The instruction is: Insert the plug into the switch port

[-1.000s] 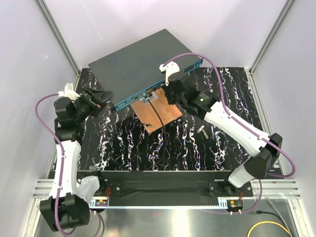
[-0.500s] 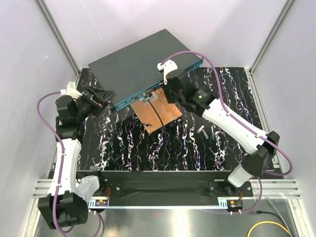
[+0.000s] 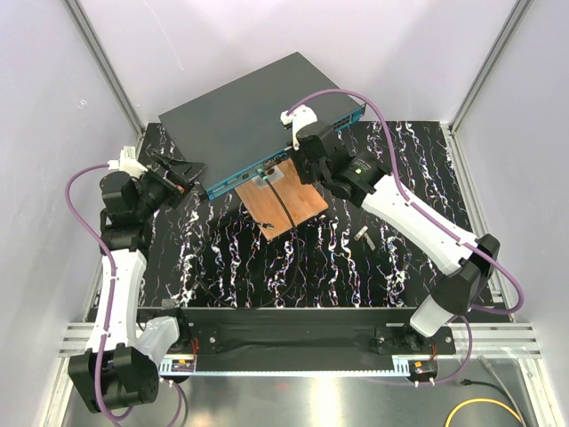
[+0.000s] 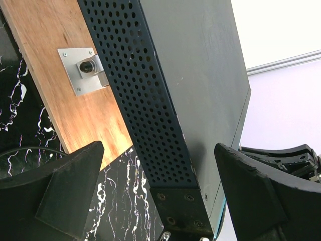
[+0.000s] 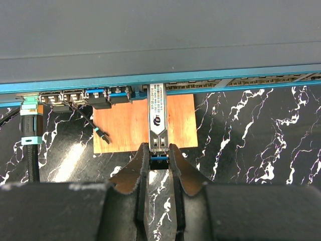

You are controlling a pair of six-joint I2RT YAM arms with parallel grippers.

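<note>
Plug (image 5: 157, 115) status: a silver module, clamped at its rear end between the fingers of the right claw (image 5: 159, 150). It extends straight ahead of that claw, and its front end meets the teal face of the switch (image 5: 150, 40) at a port; depth of entry cannot be told. Beneath the plug a brown board (image 5: 125, 125) lies on the table (image 5: 251, 140). The left claw (image 4: 158, 150) stands fully spread and holds nothing, with the switch's perforated side wall directly ahead of it.
</note>
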